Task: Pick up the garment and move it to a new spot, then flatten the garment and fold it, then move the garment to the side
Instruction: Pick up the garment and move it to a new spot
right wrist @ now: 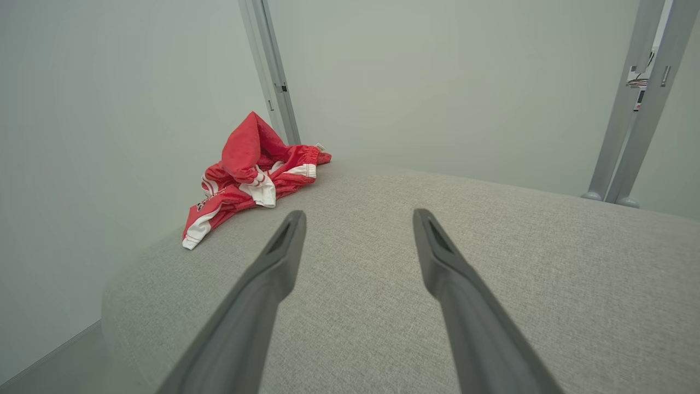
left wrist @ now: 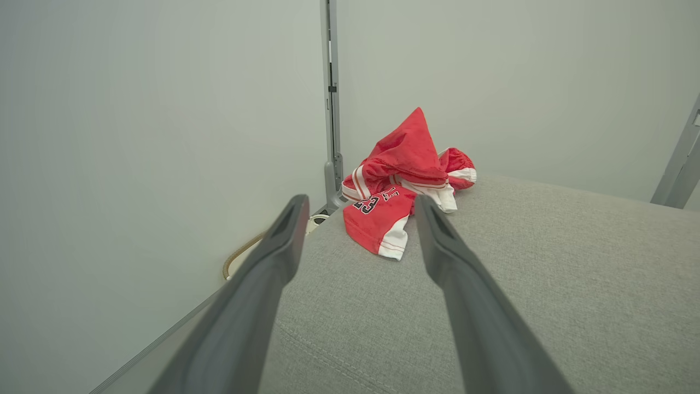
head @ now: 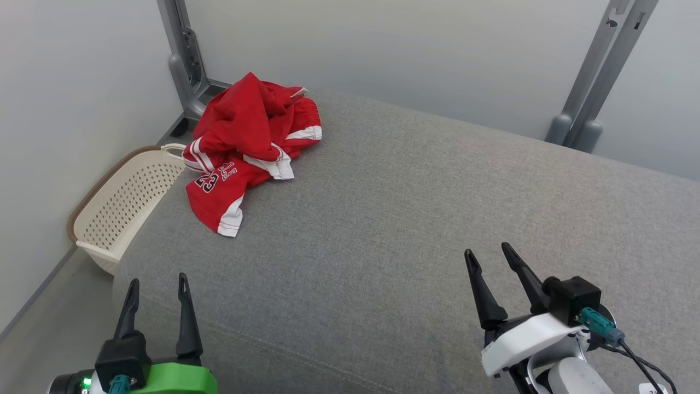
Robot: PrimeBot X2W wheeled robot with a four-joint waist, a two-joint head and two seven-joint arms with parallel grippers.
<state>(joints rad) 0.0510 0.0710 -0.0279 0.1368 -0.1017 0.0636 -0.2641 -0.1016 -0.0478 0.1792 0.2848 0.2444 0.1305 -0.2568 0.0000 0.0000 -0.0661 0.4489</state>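
Currently the garment [head: 246, 148] lies crumpled at the cushion's [head: 410, 219] far left corner, one hem reaching the left edge above the basket [head: 120, 208]. The left gripper [head: 157, 279] and right gripper [head: 487, 249] hover over the near edge, jaws apart, with bare cushion ahead.

Crumpled red garment with white trim [head: 246, 137]: lettering above the number partly folded under, unreadable. Cream perforated plastic basket [head: 126, 202]: one side hidden behind the grey fabric surface [head: 410, 230]. Green-bodied left gripper [head: 157, 279] and white-bodied right gripper [head: 487, 249]: bodies cut off by bottom edge.
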